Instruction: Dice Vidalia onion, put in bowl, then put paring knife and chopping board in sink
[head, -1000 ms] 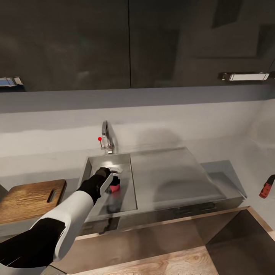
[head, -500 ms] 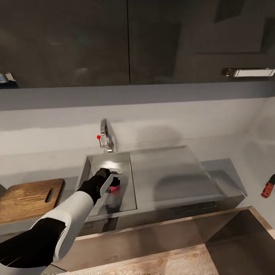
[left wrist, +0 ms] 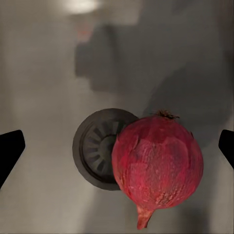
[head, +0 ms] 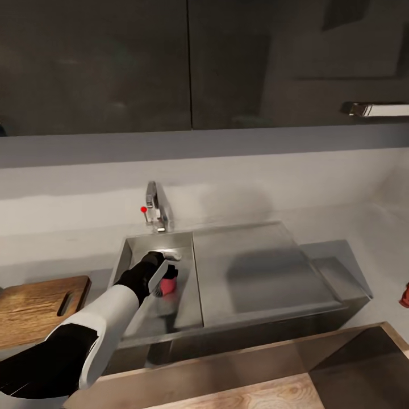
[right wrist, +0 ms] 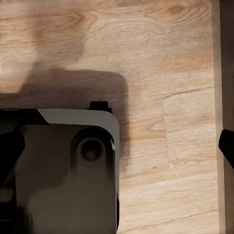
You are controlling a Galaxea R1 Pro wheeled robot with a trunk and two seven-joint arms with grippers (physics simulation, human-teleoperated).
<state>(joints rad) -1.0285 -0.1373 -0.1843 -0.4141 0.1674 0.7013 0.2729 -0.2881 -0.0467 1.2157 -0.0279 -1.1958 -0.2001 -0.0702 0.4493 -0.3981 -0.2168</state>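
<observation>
Now, with the head camera having swung leftward, the left pincer [head: 163, 279] hangs spread wide inside the sink [head: 187, 307], fingers either side of the Vidalia onion [left wrist: 157, 168] lying beside the drain [left wrist: 97, 146], so closing looks next.

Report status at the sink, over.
Left gripper open over the Vidalia onion, not gripping. Onion in the sink beside the drain. Right gripper open. Nothing in the way.
</observation>
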